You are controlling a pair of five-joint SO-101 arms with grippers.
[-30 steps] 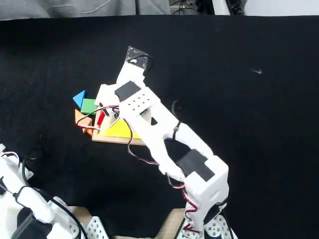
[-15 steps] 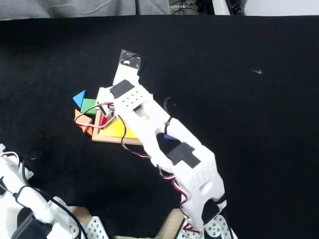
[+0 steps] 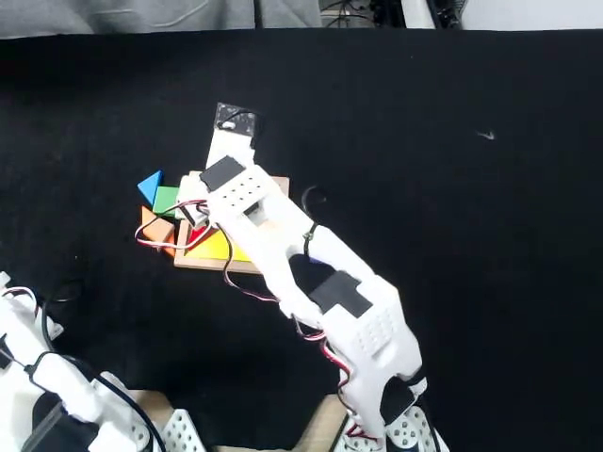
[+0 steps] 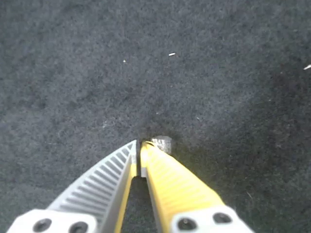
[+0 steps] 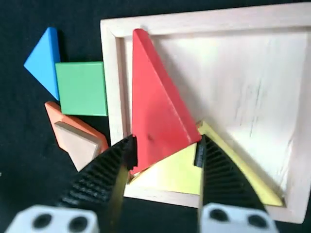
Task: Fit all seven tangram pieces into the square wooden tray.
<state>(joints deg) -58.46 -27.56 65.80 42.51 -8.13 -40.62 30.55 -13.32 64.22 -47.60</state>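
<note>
Showing the square wooden tray (image 5: 194, 22) left of centre on the black table (image 3: 471, 235), with a red triangle (image 5: 155, 111) along its left wall, its wide end overlapping a yellow triangle (image 5: 180, 174) by the near edge. Straddled at that wide end by the right gripper (image 5: 164, 148), one black finger on either side. Flanked just left of the tray by a blue triangle (image 5: 43, 56), green square (image 5: 80, 89) and orange piece (image 5: 73, 122). Elsewhere, over bare cloth, the left gripper (image 4: 139, 144), tips pressed together.
</note>
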